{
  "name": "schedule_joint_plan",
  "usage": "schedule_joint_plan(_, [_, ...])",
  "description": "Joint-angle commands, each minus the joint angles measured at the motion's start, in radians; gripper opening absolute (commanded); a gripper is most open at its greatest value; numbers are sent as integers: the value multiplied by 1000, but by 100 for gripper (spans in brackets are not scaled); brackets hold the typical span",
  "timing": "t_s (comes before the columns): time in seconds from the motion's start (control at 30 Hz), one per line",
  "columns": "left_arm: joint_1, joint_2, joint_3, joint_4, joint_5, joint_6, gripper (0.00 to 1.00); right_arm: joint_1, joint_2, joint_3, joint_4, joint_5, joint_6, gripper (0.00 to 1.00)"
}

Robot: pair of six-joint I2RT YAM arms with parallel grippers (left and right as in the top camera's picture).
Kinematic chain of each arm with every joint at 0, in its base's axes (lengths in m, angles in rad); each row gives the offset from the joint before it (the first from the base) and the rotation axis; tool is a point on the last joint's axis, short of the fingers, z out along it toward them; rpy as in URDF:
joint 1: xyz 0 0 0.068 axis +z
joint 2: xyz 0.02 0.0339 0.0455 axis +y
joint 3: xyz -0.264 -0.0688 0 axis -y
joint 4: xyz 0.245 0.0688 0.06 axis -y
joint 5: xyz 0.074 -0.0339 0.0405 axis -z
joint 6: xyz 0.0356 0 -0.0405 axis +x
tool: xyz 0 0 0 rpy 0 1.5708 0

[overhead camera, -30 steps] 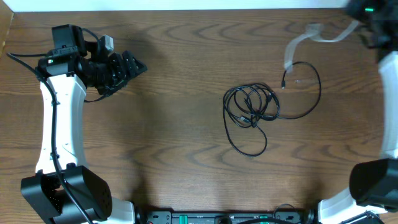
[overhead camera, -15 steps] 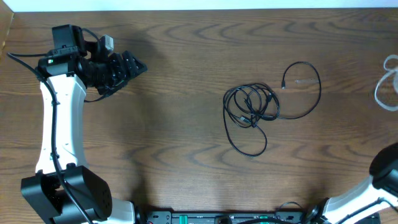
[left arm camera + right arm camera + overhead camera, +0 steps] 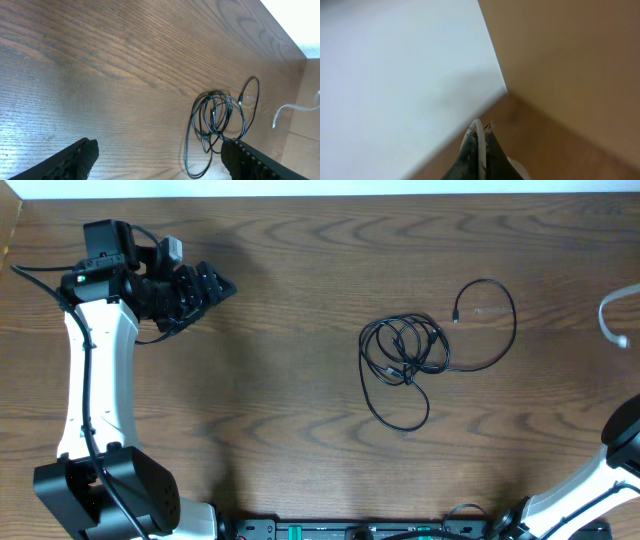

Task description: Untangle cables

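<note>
The tangle of thin black cables [image 3: 403,366] lies on the brown wooden worktop [image 3: 280,410], a little to the right of its middle. It has a tight coil in the centre, one long loop hanging toward the near edge, and one wide arc going to the far right, where it ends in a small plug. So its long axis runs on a diagonal.

The left pincer [image 3: 160,149] is at the far left, well apart from the tangle. Its fingers are spread wide and hold nothing, and its wrist camera sees the coil off to the lower right.

The right pincer [image 3: 480,150] is clamped on the short white cable [image 3: 479,137], which hangs free at the right edge, apart from the black ones.

I judge the tangle nearer to the right side, but only the left pincer is free to reach for it.
</note>
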Motion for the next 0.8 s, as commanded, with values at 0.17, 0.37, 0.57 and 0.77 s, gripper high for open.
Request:
schedule_joint_plan(0.17, [0,-10,2,11,-10,25,84,69,8,32,123,142,-12,1])
schedule_joint_plan(0.37, [0,-10,2,11,-10,25,84,61,117,32,125,156,-12,5])
schedule_joint_plan(0.57, [0,-10,2,11,-10,25,84,61,168,32,76,155,-12,99])
schedule_joint_plan(0.77, [0,-10,2,11,-10,25,84,62,111,32,-23,109,-13,99])
